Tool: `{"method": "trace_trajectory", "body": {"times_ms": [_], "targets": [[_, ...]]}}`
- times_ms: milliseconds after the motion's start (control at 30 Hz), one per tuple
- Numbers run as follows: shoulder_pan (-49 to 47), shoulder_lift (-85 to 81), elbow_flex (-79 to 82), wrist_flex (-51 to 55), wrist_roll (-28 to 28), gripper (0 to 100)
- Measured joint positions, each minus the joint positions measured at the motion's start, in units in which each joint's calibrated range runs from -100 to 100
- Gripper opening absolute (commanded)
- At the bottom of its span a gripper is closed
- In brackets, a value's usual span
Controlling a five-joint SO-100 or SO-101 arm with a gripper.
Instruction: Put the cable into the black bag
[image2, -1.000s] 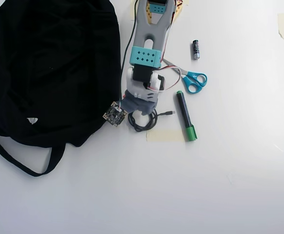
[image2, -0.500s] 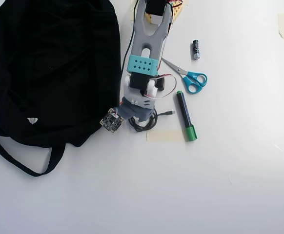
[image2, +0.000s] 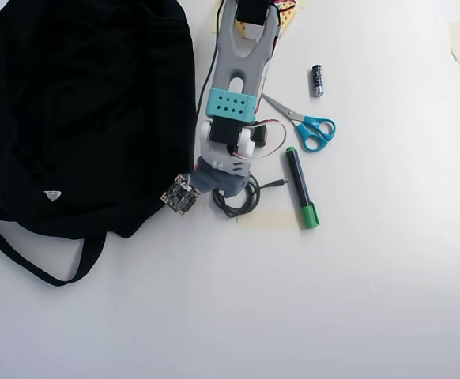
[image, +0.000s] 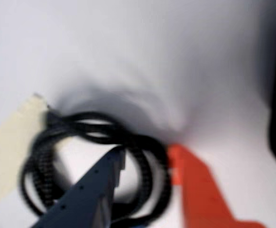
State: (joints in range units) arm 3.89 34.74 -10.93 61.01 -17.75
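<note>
Straddling the cable [image: 95, 137] with spread jaws, pinch several strands together so you lift the whole coil cleanly.

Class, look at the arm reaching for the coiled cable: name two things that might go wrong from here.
1. In the wrist view one finger sits inside the cable loop, the other outside; closing may catch one strand, so the coil could unwind.
2. The green marker lies by the cable's plug end; dragging might knock it.
</note>
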Motion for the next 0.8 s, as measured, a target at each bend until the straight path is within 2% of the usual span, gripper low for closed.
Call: {"method": "trace_trajectory", "body": {"times_ms": [100,533,800], "targets": [[-0.15,0.17,0.08,0.00,0.00,2],[-1.03,0.17,0.08,0.34,0.00,2],[-2.65,0.42,-6.37,11.76,0.39,2]]}}
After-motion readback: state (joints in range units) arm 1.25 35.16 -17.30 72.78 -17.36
